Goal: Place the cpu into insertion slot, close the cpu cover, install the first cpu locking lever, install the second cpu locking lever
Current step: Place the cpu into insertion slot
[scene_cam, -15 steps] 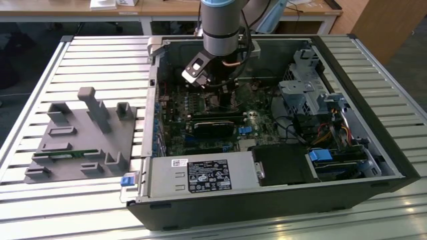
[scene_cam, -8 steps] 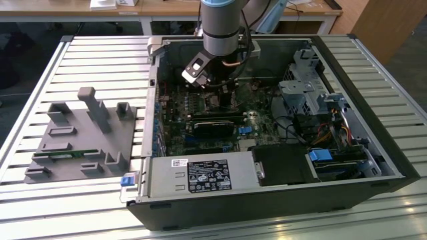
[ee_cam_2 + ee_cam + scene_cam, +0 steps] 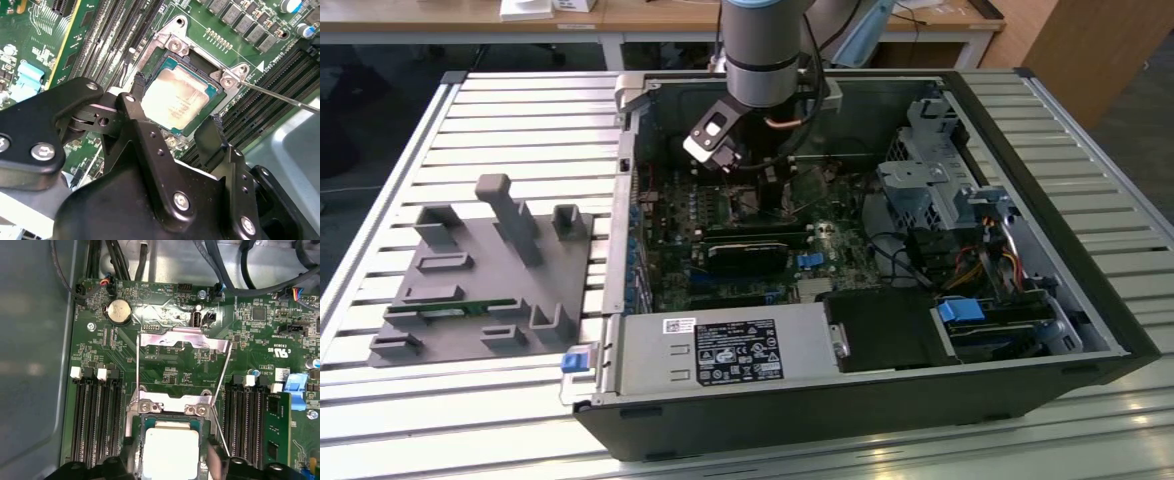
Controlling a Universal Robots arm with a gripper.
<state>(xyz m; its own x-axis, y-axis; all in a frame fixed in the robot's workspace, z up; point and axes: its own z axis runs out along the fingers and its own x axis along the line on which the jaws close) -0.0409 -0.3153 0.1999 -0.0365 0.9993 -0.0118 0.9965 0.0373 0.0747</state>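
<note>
Jaws: spread about as wide as the chip, one black finger point(image 3: 150, 135) on each of two opposite sides of it; they look to stand just off its edges and not to pinch it, though contact is hard to rule out.
Gripper point(image 3: 174, 106): low inside the open case point(image 3: 1067, 300), straight over the socket.
Cpu point(image 3: 177, 102): lies flat in the slot point(image 3: 162, 75), pale metal top up, square to the rim, directly between and under the fingertips.
Slot rim: silvery brackets with screws at the hinge side, green board point(image 3: 165, 370) all around.
Cover point(image 3: 182, 340): swung fully open, lying back over the board beyond the hinge, well apart from the jaws; its window shows the board beneath.
Levers: a thin wire lever point(image 3: 280, 97) juts free beside the slot; in the first wrist view two wire arms run along the cover's sides, neither latched.
Step in hand: the first, by my judgement at its end, with the chip seated.
Next move calls for: clearing the fingers upward without dragging the chip, then reaching the far edge of the cover.
Exterior clock: the arm point(image 3: 767, 60) comes in from 12 o'clock; the power supply point(image 3: 720, 350) sits at 6 o'clock of the gripper, the grey fixture point(image 3: 480, 280) at 8 o'clock, outside the case.
</note>
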